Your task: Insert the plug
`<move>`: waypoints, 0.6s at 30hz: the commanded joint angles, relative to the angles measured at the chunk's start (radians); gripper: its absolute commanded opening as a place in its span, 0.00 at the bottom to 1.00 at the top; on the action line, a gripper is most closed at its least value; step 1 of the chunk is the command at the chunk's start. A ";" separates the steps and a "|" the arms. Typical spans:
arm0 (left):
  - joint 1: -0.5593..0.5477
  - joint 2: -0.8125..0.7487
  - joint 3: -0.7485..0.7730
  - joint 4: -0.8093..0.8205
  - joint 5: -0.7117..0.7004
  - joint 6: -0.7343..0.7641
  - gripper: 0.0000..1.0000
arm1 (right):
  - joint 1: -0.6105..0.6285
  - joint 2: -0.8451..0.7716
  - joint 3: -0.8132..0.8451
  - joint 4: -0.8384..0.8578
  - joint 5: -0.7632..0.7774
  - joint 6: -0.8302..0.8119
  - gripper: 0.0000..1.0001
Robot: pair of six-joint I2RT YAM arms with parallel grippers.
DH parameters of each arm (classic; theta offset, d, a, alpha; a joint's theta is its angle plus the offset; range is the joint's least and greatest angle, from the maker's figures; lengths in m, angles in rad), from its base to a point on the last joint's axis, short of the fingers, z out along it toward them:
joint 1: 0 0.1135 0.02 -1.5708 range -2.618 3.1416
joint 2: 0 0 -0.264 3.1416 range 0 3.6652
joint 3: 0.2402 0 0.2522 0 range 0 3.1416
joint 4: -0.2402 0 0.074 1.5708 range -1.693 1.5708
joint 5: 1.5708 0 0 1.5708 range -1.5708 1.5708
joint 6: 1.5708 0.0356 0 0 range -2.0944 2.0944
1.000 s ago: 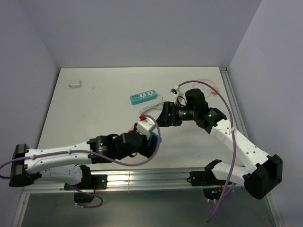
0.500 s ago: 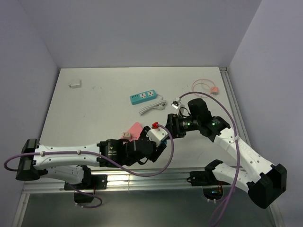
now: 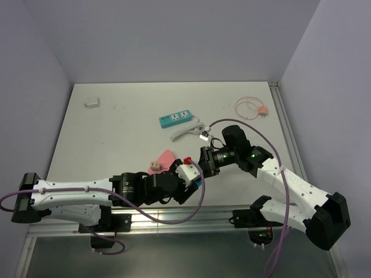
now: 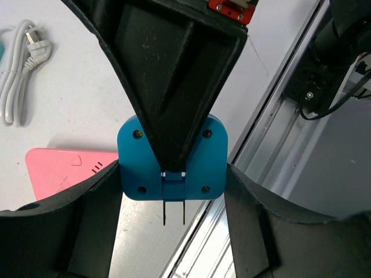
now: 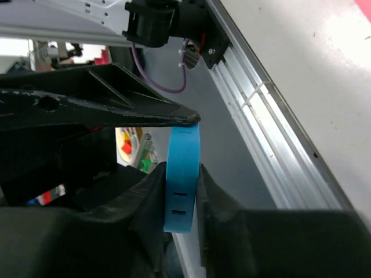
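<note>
2 sets of jaws held the blue plug (image 4: pixel 139 168) by the surface's (image 3: pixel 116 133) near edge: left gripper (image 4: pixel 171 174) on its sides, right gripper (image 5: pixel 181 171) on its faces. Its 2 pins (image 4: pixel 174 211) pointed away from the power strip (image 3: pixel 176 119).

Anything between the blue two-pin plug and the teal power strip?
Yes: a bundled white cable lies on the table just in front of the teal power strip, on the side facing the blue two-pin plug. A pink power strip lies beside that path.
</note>
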 commanded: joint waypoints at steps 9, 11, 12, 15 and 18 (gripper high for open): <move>-0.004 -0.172 -0.037 0.107 -0.012 -0.067 0.98 | 0.033 -0.125 -0.004 0.071 0.088 0.028 0.00; -0.004 -0.236 -0.074 0.118 -0.024 -0.104 0.99 | 0.030 -0.141 0.002 0.058 0.117 0.017 0.00; -0.004 -0.287 -0.089 0.129 -0.027 -0.116 0.99 | 0.030 -0.156 -0.003 0.069 0.105 0.017 0.00; -0.004 -0.354 -0.128 0.140 -0.015 -0.150 0.99 | 0.027 -0.181 -0.021 0.104 0.090 0.010 0.00; -0.004 -0.446 -0.151 0.162 0.017 -0.176 0.91 | 0.029 -0.191 -0.003 0.063 0.102 -0.021 0.00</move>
